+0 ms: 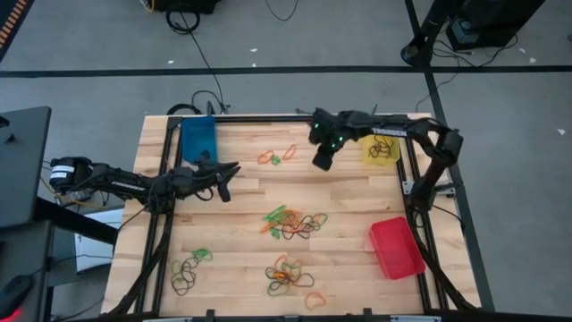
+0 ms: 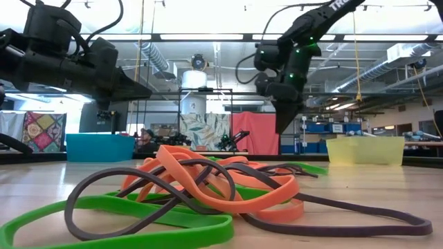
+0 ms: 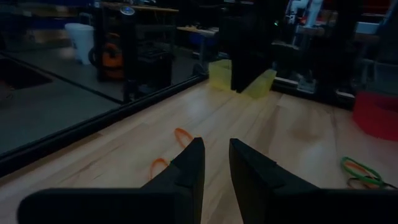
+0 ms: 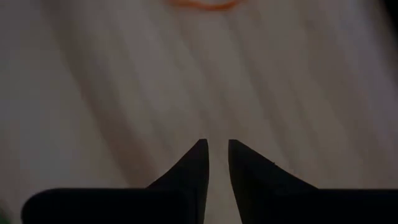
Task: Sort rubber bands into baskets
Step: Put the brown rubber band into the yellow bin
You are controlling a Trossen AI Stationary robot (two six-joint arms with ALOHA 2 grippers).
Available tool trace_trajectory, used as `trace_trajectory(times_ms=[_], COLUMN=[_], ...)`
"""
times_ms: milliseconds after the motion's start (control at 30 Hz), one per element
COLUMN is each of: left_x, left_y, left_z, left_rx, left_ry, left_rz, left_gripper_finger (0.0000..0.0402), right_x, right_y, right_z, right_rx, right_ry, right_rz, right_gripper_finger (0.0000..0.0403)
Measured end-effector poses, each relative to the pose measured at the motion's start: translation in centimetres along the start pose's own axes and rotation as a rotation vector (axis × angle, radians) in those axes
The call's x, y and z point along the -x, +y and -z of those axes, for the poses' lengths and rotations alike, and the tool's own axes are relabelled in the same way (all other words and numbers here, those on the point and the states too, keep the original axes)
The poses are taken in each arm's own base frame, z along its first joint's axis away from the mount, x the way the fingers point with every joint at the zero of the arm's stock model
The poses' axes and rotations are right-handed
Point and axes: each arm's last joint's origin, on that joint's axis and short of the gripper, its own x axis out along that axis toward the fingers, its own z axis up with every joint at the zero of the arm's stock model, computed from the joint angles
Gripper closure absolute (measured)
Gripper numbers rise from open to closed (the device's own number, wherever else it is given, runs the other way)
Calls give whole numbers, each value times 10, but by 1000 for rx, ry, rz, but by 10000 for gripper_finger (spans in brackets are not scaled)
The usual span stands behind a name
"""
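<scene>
While the left arm reaches level across the tabletop from its edge, almost flat above the wood, the left pincer points toward the middle with its two dark fingers a narrow gap apart and nothing between them. Just behind it, by its wrist, sits the blue basket. Straight ahead of its tips lies a small group of two orange rubber bands and a green one, loose on the boards and not touched. Farther ahead the right arm bends at the elbow near the far edge and folds back inward, its wrist tilted down, so that the right pincer hangs tip-down over bare wood. Its fingers are likewise drawn nearly together, a thin slit left, gripping nothing; one orange band lies on the wood just beyond its tips. Behind that pincer, at the arm's side, the yellow basket holds a few dark bands. Off to the side of both pincers a mixed heap of bands lies mid-table, with two more heaps nearer the front edge, and the red basket stands well apart.
</scene>
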Motion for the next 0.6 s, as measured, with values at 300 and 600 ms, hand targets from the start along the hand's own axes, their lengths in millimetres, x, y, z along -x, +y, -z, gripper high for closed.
trace_trajectory(times_ms=[300, 600], left_x=[-15, -24], left_y=[-7, -20], left_z=[-11, -29], left_rx=[-67, 56], left_ry=[160, 392], left_rz=[113, 246], left_gripper_finger=[323, 323], right_x=[-4, -22], right_y=[59, 75], right_z=[-1, 5], right_rx=[146, 186], right_ry=[-67, -187], right_rz=[8, -38], right_gripper_finger=[328, 328])
